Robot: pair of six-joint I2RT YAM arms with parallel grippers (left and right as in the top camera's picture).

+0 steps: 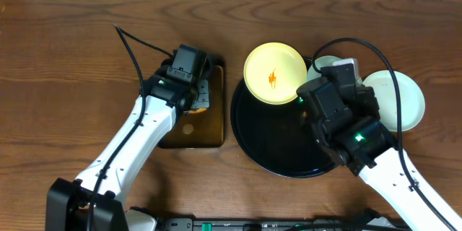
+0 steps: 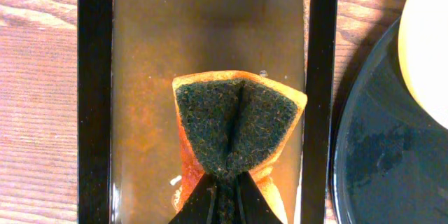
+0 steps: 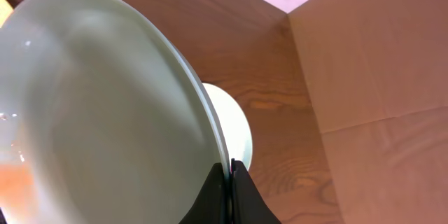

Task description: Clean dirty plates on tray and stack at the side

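desk point(image 1: 58, 58): wood, carries everything.
tray point(image 1: 281, 141): round, black, mid-desk; the part I can see is bare, w/ the right arm over its right side.
rectangular tray point(image 2: 94, 98): just left of the round one, holds brown liquid point(image 2: 210, 35).
mint plate point(image 1: 395, 99): flat on the desk just right of the tray. No smear on the part that shows.
yellow plate point(image 1: 285, 61): over the tray's top rim. Looks tipped up, not lying flat.
second mint plate point(image 1: 326, 63): mostly hidden under the right arm, near the tray's upper right. It's held up, off the tray.
sponge point(image 2: 238, 119): folded, dark scrub side up, above the liquid.
left end effector point(image 2: 225, 180): fingers pinched tight on the sponge's lower end.
right end effector point(image 3: 225, 171): fingers clamped on a plate rim. From the overhead pos I take it to be the second mint plate.
sauce smear point(image 1: 273, 79): orange, at the yellow plate's centre, not wiped yet.
step: I judge we're mid-task, sponge loaded and second mint plate held up.
next move: I'd set the held mint plate on the other mint plate. It needs a steady rim grip, w/o dripping liquid on the desk.
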